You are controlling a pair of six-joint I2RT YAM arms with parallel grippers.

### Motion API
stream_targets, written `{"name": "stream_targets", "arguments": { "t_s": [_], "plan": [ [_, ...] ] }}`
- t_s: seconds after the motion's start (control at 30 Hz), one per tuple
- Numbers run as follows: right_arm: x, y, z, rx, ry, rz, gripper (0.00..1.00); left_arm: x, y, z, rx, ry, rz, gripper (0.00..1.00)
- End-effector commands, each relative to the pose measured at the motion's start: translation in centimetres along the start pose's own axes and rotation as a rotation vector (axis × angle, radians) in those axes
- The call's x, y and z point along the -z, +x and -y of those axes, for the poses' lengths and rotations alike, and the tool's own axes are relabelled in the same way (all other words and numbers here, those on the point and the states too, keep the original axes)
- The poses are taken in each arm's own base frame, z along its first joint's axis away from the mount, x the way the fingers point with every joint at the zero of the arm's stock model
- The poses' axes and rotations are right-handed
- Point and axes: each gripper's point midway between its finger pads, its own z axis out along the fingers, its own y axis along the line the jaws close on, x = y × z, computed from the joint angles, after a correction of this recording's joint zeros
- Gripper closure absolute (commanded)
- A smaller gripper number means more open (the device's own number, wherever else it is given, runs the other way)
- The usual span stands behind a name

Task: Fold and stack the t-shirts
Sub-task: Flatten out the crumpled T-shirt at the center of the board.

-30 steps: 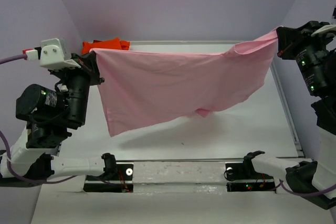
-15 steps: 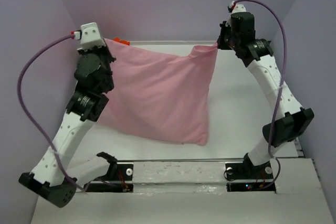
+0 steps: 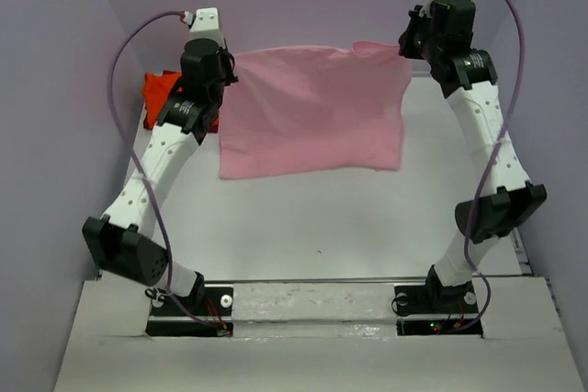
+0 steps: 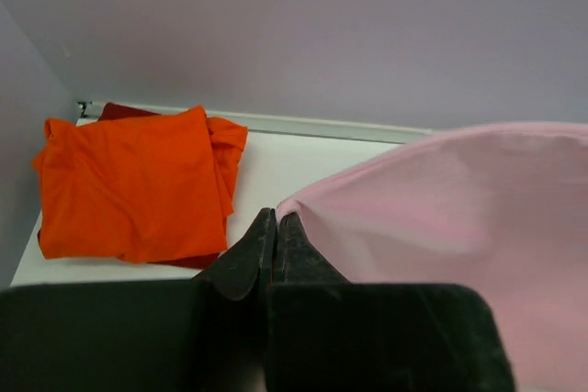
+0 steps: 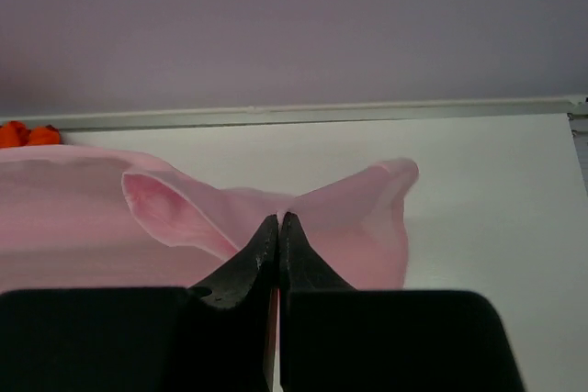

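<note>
The light pink t-shirt (image 3: 312, 107) hangs stretched between both grippers over the far half of the table. My left gripper (image 3: 226, 60) is shut on its left top corner; in the left wrist view (image 4: 277, 219) the pink cloth (image 4: 441, 218) runs off to the right. My right gripper (image 3: 408, 47) is shut on its right top corner, seen pinched in the right wrist view (image 5: 278, 220) with pink cloth (image 5: 358, 218) on both sides. The orange-red t-shirt (image 3: 161, 94) lies folded at the far left corner, also in the left wrist view (image 4: 129, 185).
Purple walls enclose the white table (image 3: 312, 218) on the left, back and right. A raised rail (image 4: 322, 124) runs along the table's far edge. The arm bases sit on a plate (image 3: 312, 305) at the near edge.
Both arms have swung forward and down, carrying the pink t-shirt toward the back wall. The shirt's lower edge now hangs farther back. The orange-red t-shirt is uncovered.
</note>
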Motion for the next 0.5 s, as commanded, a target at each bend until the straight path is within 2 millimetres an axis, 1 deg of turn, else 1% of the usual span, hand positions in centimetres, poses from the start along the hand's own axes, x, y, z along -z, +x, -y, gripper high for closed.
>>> {"name": "stream_targets", "arguments": {
  "t_s": [0.0,0.07,0.1,0.17,0.2,0.23,0.27,0.3,0.33,0.37,0.4,0.43,0.47],
  "plan": [
    [12.7,-7.7,-0.6,-0.017,-0.101,0.262,1.0,12.8,-11.6,-0.7,0.12,0.125,0.355,1.0],
    [15.5,-6.9,-0.4,-0.015,-0.118,0.263,1.0,15.1,-11.0,-1.2,0.127,0.142,0.373,1.0],
    [18.2,-6.1,0.1,-0.009,-0.126,0.269,1.0,17.0,-9.6,-1.3,0.123,0.17,0.352,1.0],
    [20.8,-4.5,0.4,-0.013,-0.147,0.265,1.0,19.2,-7.8,-1.7,0.139,0.185,0.331,1.0],
    [23.1,-2.8,0.7,-0.025,-0.167,0.265,1.0,20.9,-5.8,-2.5,0.168,0.202,0.327,1.0],
    [24.1,-1.9,0.6,-0.032,-0.186,0.264,1.0,21.7,-4.7,-2.8,0.19,0.206,0.319,1.0],
    [25.0,-0.6,1.0,-0.037,-0.185,0.241,1.0,22.8,-3.6,-2.5,0.209,0.247,0.306,1.0],
    [26.0,0.1,1.2,-0.042,-0.185,0.238,1.0,23.4,-2.7,-2.6,0.228,0.263,0.296,1.0],
    [28.0,0.6,1.6,-0.044,-0.191,0.264,1.0,24.5,-1.4,-3.3,0.268,0.278,0.275,1.0],
    [28.9,1.0,1.8,-0.043,-0.19,0.261,1.0,25.1,-1.2,-3.3,0.28,0.302,0.274,1.0],
    [29.8,0.7,1.9,-0.042,-0.193,0.278,1.0,25.7,-1.3,-3.3,0.296,0.32,0.28,1.0],
    [31.9,-1.1,1.9,-0.043,-0.203,0.333,1.0,26.4,-1.8,-3.7,0.308,0.328,0.295,1.0],
    [32.4,-1.9,1.8,-0.04,-0.205,0.338,1.0,26.6,-2.1,-3.7,0.302,0.333,0.291,1.0]
  ]
}}
